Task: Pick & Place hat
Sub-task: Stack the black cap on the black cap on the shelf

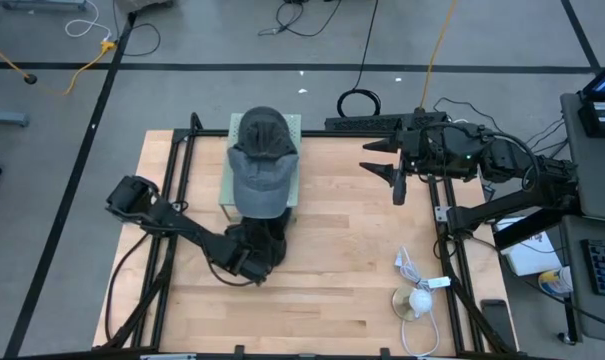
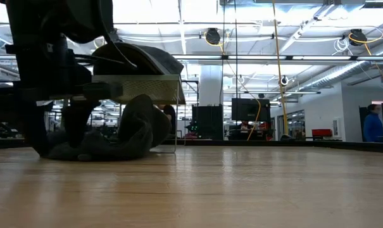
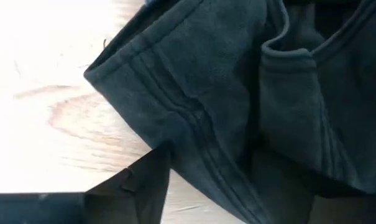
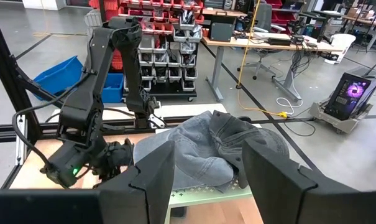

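Your left pincer [image 1: 260,250] sits low on the wooden table [image 1: 342,290], closing on a dark, soft, stitched hat [image 1: 257,238] bunched at the platform's near edge. A grey denim hat [image 1: 263,160] lies on that pale raised platform [image 1: 294,128], long axis front to back, rounded crown toward the far edge. Your right pincer [image 1: 382,158] hovers at the far right, partly open.
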Controlling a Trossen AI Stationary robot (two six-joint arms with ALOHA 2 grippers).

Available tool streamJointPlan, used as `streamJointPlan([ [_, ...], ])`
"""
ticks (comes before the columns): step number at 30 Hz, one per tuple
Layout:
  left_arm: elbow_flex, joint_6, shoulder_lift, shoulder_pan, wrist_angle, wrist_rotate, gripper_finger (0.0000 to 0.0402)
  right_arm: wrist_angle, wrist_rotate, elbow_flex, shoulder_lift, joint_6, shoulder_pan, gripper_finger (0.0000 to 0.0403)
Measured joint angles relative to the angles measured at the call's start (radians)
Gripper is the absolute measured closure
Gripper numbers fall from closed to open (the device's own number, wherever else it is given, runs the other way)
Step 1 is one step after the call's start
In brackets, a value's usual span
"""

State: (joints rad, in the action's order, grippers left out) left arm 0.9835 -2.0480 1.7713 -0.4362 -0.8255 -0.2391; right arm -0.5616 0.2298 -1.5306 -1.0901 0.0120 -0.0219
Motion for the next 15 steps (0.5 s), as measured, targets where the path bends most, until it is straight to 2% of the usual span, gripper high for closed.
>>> streamJointPlan([
  [8, 0.001, 0.157, 0.011, -0.033, 0.013, 0.062, 0.0294, 0.006, 0.000, 0.000, 0.000, -0.001, 0.000, 0.0222],
  [15, 0.000, 0.415, 0.006, -0.081, 0.020, 0.095, 0.0369, 0.010, -0.003, 0.000, 0.000, -0.087, 0.000, 0.0222],
])
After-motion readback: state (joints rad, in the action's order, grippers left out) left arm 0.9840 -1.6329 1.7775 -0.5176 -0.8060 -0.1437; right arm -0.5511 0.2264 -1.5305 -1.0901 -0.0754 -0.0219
